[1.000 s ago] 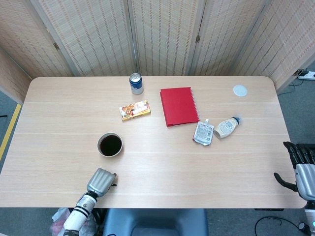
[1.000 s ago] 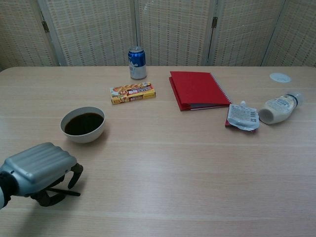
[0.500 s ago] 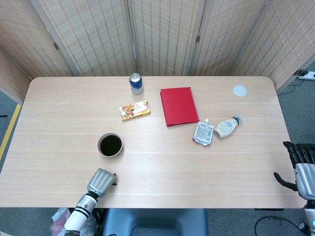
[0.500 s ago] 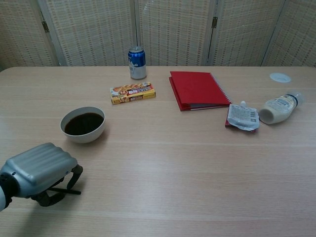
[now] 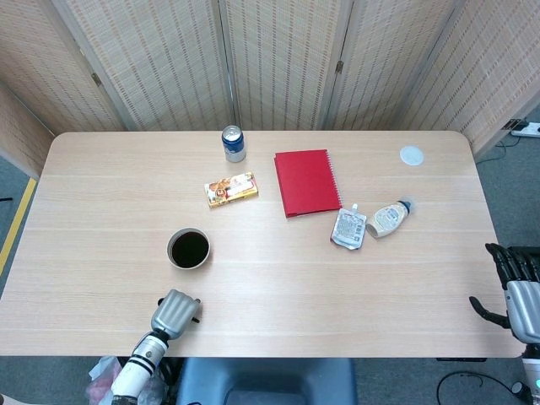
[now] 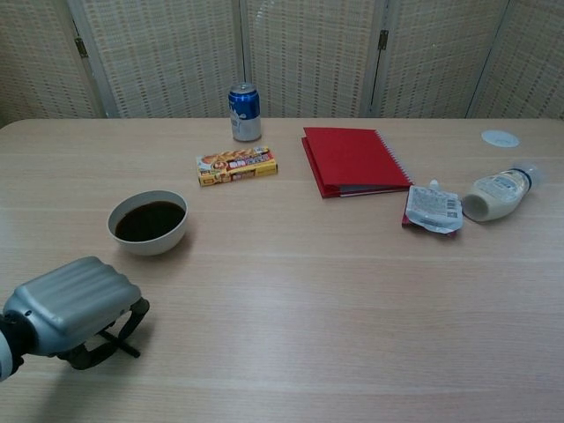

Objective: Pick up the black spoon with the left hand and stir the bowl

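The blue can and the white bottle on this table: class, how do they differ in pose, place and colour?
The blue can stands upright near the table's far edge; the white bottle lies on its side further towards the right.
The can is blue with a silver top; the bottle is pale cream with a clear cap.
The can stands alone; the bottle lies next to a pouch.
Neither is held by a hand.

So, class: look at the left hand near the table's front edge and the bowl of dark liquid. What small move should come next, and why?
Probably lift the left hand a little off the table. Its fingers are curled over a thin black spoon that mostly hides beneath it, and the bowl sits further back, untouched. Whether the grip is firm cannot be told.
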Robot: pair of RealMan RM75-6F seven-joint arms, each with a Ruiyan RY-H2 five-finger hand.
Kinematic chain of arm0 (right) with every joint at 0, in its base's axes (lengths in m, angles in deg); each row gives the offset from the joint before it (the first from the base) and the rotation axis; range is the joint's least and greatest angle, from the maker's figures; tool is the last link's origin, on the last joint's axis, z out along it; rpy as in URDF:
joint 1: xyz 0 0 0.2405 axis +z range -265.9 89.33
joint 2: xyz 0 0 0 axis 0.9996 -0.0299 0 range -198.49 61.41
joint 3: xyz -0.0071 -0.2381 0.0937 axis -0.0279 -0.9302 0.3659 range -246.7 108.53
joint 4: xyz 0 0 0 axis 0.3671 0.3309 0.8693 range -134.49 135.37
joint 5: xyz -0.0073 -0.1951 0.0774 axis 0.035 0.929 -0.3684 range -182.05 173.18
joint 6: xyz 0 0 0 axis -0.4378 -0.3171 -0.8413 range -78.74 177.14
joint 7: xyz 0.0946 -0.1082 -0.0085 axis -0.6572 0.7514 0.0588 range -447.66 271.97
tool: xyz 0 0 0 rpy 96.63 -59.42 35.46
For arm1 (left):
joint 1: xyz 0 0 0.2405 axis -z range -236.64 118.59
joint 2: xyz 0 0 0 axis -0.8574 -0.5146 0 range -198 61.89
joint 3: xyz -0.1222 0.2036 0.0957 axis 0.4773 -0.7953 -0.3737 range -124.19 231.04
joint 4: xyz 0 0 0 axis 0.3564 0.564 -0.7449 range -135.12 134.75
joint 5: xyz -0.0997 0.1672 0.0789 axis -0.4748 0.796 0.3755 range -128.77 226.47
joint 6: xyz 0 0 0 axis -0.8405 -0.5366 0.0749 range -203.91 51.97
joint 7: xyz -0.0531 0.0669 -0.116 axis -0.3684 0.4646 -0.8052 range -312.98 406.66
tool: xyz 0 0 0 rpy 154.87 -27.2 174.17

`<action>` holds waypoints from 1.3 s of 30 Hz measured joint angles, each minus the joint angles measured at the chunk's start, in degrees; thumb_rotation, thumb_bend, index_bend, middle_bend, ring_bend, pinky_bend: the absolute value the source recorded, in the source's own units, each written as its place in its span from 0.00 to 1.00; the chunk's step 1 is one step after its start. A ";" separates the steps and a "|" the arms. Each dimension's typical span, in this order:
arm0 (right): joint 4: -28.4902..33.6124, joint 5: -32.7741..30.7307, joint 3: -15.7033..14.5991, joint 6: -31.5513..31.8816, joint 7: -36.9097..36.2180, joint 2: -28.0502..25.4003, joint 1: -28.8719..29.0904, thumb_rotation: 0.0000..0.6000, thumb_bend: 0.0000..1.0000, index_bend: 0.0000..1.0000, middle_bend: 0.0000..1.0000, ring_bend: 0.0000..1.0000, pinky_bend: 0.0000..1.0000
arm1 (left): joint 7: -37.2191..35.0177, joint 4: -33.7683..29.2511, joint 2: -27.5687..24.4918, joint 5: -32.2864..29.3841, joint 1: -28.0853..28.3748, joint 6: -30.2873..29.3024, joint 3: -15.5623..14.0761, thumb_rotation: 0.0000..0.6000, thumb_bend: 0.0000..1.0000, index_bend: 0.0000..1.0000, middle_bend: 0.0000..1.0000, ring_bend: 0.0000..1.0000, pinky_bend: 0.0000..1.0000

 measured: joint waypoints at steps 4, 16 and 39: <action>0.03 -0.03 0.05 -0.01 -0.01 0.01 0.02 1.00 0.16 0.00 0.10 0.12 0.08 | -0.83 0.23 -0.05 -0.12 0.12 0.36 0.03 1.00 0.44 0.59 0.98 0.93 1.00; 0.23 0.24 0.08 0.40 0.14 0.04 -0.08 1.00 0.16 0.00 0.11 0.14 0.08 | -6.45 0.30 -1.11 2.28 0.03 0.26 0.56 1.00 0.46 0.64 0.99 0.93 1.00; 2.94 1.45 0.30 1.97 0.53 -1.60 -0.33 1.00 0.14 0.00 0.11 0.15 0.08 | -39.08 -10.02 -15.19 -0.55 -1.45 1.72 13.01 1.00 0.48 0.66 0.99 0.94 1.00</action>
